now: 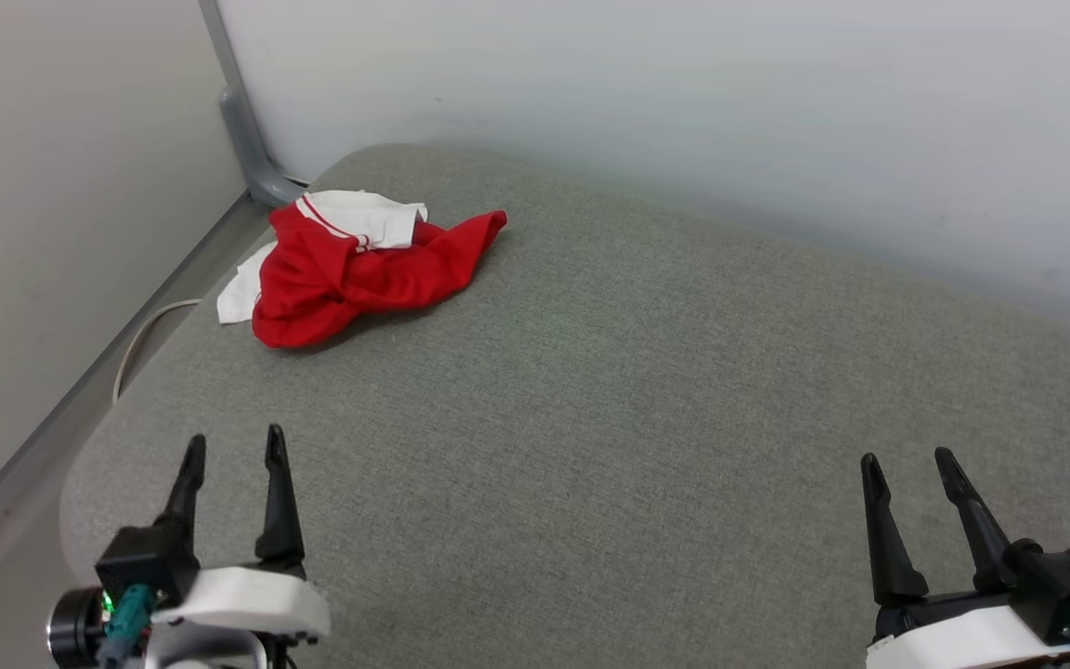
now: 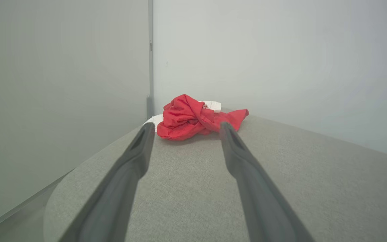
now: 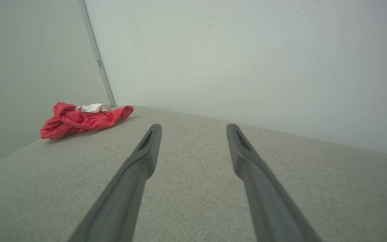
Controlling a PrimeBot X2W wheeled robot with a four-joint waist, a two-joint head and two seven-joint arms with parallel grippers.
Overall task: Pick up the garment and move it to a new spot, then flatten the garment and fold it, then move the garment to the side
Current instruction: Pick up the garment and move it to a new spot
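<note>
The garment (image 1: 349, 274) lies crumpled in a red heap with white sleeve parts showing, at the far left corner of the grey fabric surface (image 1: 637, 390). My left gripper (image 1: 235, 444) hovers open near the front left edge, well short of the heap, nothing between its fingers. In the left wrist view the garment (image 2: 193, 117) sits straight ahead beyond the fingertips (image 2: 148, 129). My right gripper (image 1: 906, 463) stands open at the front right, far from the cloth. In the right wrist view the garment (image 3: 82, 120) lies off to the far left.
Pale walls (image 1: 684, 102) close in the surface at the back and left. A grey metal post (image 1: 242, 111) stands in the corner just behind the garment. A thin white cable (image 1: 140, 339) loops beside the left edge. The padded surface has rounded corners.
</note>
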